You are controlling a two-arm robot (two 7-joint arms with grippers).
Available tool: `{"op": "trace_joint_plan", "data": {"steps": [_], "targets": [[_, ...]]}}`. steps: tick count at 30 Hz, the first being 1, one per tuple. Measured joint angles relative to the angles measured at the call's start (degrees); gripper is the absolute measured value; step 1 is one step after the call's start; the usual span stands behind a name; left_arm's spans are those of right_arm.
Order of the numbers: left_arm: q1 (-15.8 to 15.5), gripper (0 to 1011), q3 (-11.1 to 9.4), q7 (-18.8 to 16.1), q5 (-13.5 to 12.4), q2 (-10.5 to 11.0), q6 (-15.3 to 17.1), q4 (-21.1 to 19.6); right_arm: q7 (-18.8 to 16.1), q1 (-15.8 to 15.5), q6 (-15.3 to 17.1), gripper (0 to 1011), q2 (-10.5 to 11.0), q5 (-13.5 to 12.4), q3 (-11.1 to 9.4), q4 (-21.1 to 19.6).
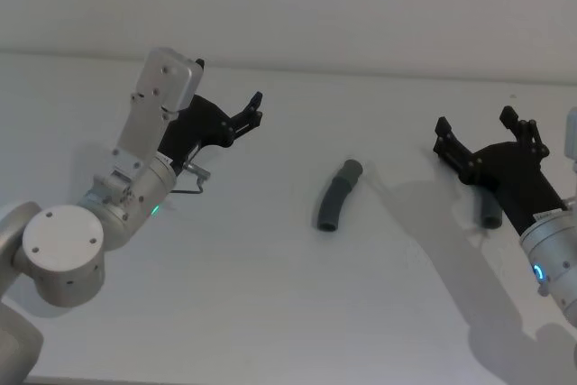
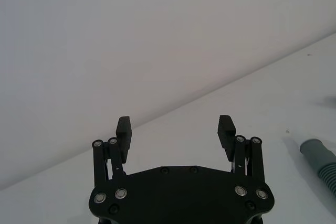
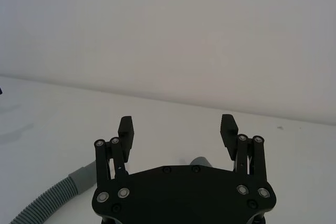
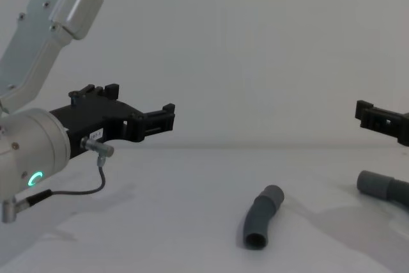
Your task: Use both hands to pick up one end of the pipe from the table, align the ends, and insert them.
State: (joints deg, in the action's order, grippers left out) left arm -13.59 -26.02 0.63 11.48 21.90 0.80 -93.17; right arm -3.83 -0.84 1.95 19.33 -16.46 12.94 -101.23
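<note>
On the white table (image 1: pixel 270 295), near its middle, lies a short bent dark grey pipe piece (image 1: pixel 336 196) (image 4: pixel 262 218) with its open mouth (image 4: pixel 255 241) facing me. A second grey piece (image 1: pixel 489 215) (image 4: pixel 380 187) lies to the right, partly hidden under my right gripper (image 1: pixel 476 123) (image 3: pixel 177 127), which hovers open and holds nothing. My left gripper (image 1: pixel 255 110) (image 2: pixel 175 127) (image 4: pixel 167 116) hangs open above the table, left of the bent piece and apart from it. The left wrist view shows one ribbed pipe end (image 2: pixel 320 158). The right wrist view shows the bent piece (image 3: pixel 52 198) and the nearer piece (image 3: pixel 201 162).
A plain pale wall (image 4: pixel 255 43) rises behind the table's far edge. A thin cable (image 4: pixel 77 190) loops under my left wrist. Bare table surface lies between the two arms and in front of the pipe pieces.
</note>
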Motion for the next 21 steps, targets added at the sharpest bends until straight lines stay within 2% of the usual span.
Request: {"op": "trace_joint_plan", "data": {"steps": [21], "targets": [[0.00,1001,0.00,0.00,0.00,-0.01,0.00,0.00,0.00,0.00,0.00,1004,0.00,0.00,0.00,0.00]]}}
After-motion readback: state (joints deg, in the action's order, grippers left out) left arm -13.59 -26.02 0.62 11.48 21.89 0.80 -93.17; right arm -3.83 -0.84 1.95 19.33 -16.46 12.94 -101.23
